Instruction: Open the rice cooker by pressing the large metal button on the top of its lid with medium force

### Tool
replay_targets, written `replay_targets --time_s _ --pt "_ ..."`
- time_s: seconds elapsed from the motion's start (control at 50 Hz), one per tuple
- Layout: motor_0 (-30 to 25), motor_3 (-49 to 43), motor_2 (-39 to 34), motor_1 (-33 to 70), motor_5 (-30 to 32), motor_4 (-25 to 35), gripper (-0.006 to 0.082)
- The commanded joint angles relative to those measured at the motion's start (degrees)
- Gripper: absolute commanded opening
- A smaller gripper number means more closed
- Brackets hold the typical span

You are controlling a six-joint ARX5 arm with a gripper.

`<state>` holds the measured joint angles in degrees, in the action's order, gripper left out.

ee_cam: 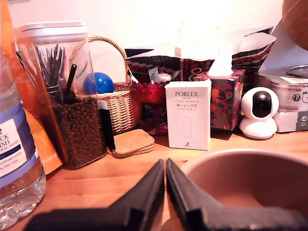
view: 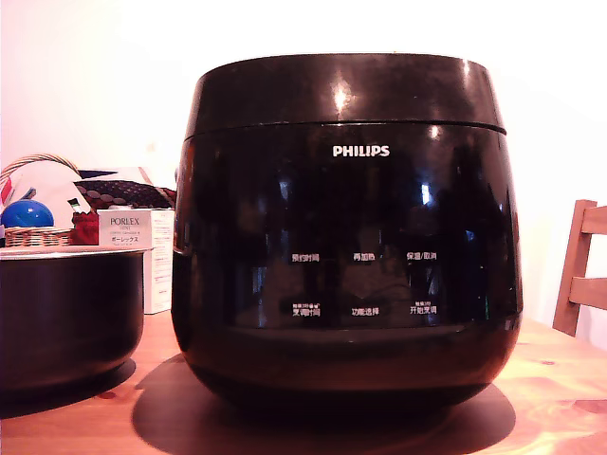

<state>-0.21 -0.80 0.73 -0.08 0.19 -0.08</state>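
Glossy black and rounded, the rice cooker [view: 346,232] stands on the wooden table [view: 560,384] in the middle of the exterior view, its low domed lid [view: 346,90] down and seated. A dark bare pot [view: 66,318] sits just beside it at that view's left, before a white PORLEX box [view: 128,232] and a wicker basket [view: 38,204]. In the wrist view the gripper [ee_cam: 166,166] hangs low over the table, its black tapered fingers [ee_cam: 149,185] nearly touching, holding nothing, beside the pot's rim [ee_cam: 240,159].

White PORLEX box [ee_cam: 187,114] upright on wooden table [ee_cam: 96,180]; beside it, wicker basket [ee_cam: 118,103] holding blue ball [ee_cam: 98,83], cork coasters [ee_cam: 132,142] in front.
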Motion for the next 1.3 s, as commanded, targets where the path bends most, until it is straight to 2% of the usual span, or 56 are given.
replay_targets --time_s 0.0,0.2,0.22,0.24,0.3,0.32,0.36,0.38,0.42,0.44,0.5,0.52,0.92,1.06,1.2,1.28 --pt "4.7 6.29 -2.12 -0.68 -1.14 5.84 -0.0019" --pt "4.68 6.84 -2.12 -0.68 -3.45 6.12 -0.0019" --pt "4.66 6.84 -2.12 -0.68 -3.45 6.6 -0.0019" --pt "4.66 6.91 -2.12 -0.68 -6.43 7.26 -0.0019" --pt "4.63 7.45 -2.1 -0.68 -6.67 10.1 -0.0019" --pt "4.59 7.87 -2.1 -0.68 -14.34 10.88 -0.0019" --pt "4.52 8.81 -2.1 -0.68 -14.34 12.87 -0.0019" --pt "4.5 9.29 -2.08 -0.68 -20.02 14.01 -0.0019" --pt "4.35 10.34 -1.86 -0.68 -20.24 15.02 -0.0019" --pt "4.26 10.62 -1.66 -0.68 -24.44 17.42 -0.0019" --pt "3.52 11.37 -0.74 -0.66 -25.18 21.07 -0.0019" --pt "3.02 11.43 -0.28 -0.66 -27.87 21.81 -0.0019" --pt "-12.04 11.08 12.41 1.97 -28.68 36.94 -0.0019" --pt "-16.76 10.64 15.82 6.97 -28.65 42.1 -0.0019" --pt "-20.59 10.71 18.43 14.62 -28.11 44.09 -0.0019" --pt "-22.14 10.93 19.45 19.87 -22.49 44.06 -0.0019"
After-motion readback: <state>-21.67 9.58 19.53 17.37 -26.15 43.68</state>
